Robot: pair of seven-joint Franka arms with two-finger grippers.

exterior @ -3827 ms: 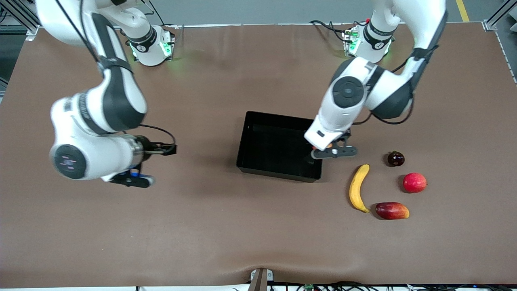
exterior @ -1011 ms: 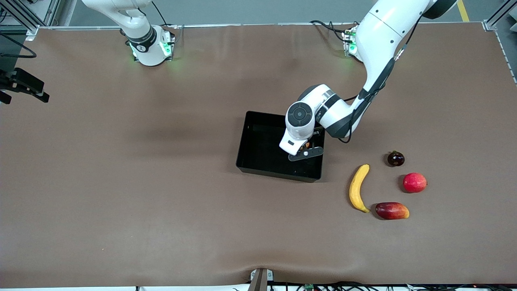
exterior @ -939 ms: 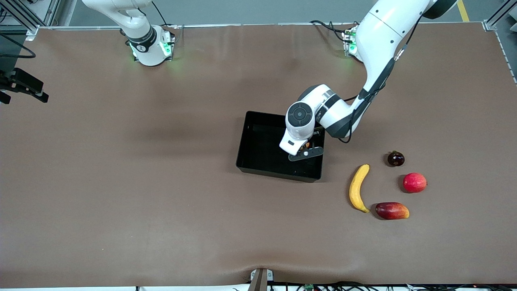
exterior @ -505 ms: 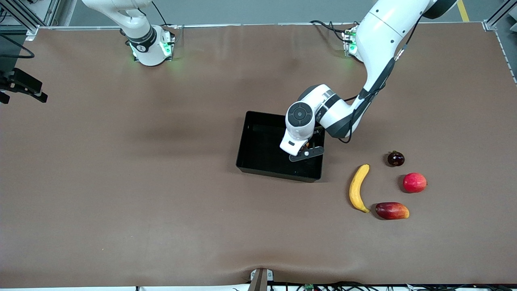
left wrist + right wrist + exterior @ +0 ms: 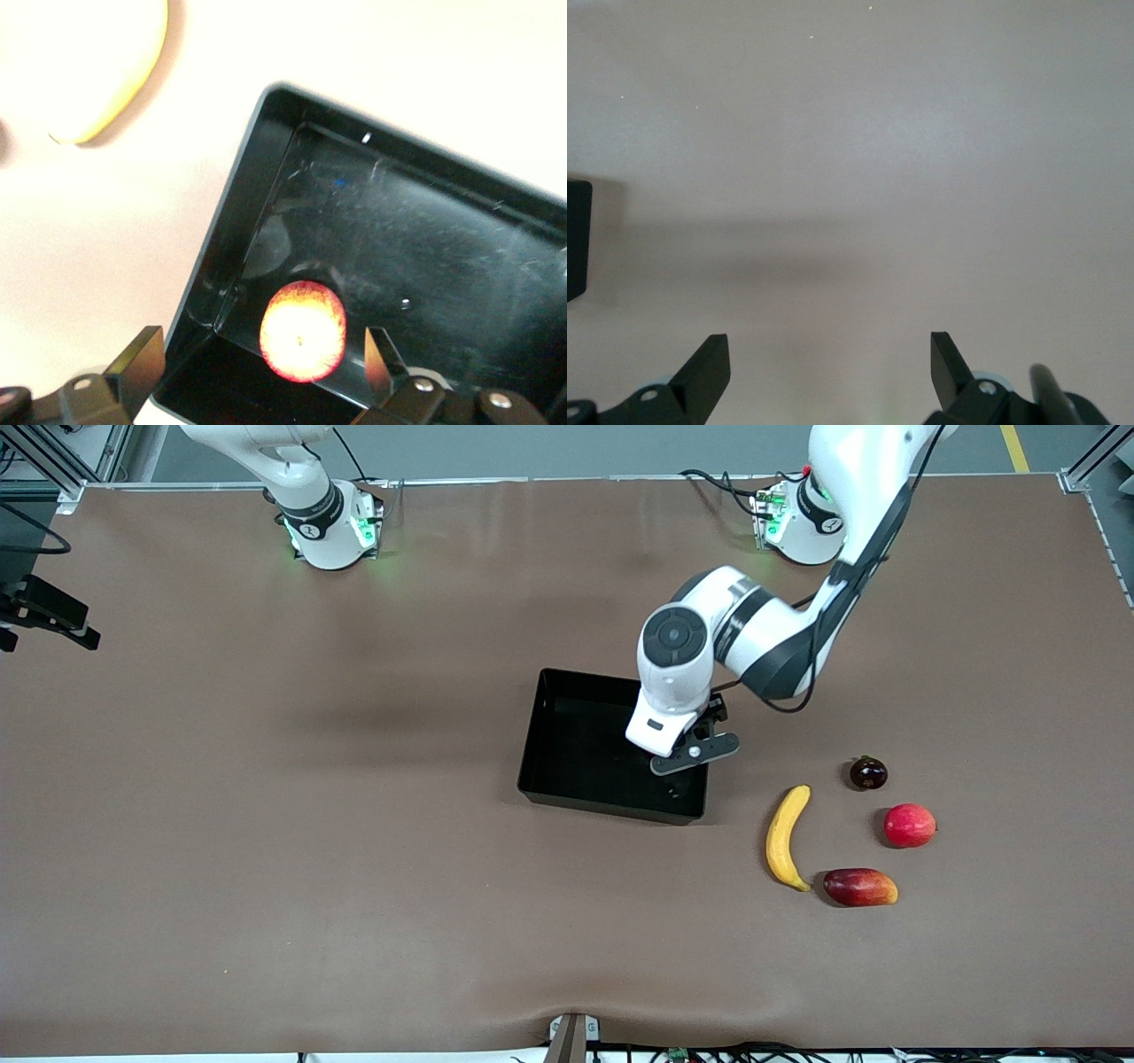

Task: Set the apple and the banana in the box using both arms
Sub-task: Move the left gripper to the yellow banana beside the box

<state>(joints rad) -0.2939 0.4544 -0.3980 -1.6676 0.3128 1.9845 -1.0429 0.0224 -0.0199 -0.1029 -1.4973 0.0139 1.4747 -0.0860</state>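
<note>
**Q:** Where is the left end effector?

**A:** I see the left end effector (image 5: pixel 694 751) up over the box (image 5: pixel 567 790), at its corner toward the left arm's end of the tabletop (image 5: pixel 354 886). Its fingers (image 5: pixel 142 363) stand wide apart with nothing between them.

**Q:** And the apple?

**A:** The apple (image 5: pixel 302 331) lies in the box, close to that corner, apart from both fingers. In the front view the arm hides it.

**Q:** Banana?

**A:** The banana (image 5: pixel 785 836) lies on the tabletop, nearer the front camera than the box, beside a mango-like fruit (image 5: pixel 859 887).

**Q:** Right arm?

**A:** It waits. I think the right end effector (image 5: pixel 830 372) hangs over bare tabletop, fingers spread, gripping nothing.
</note>
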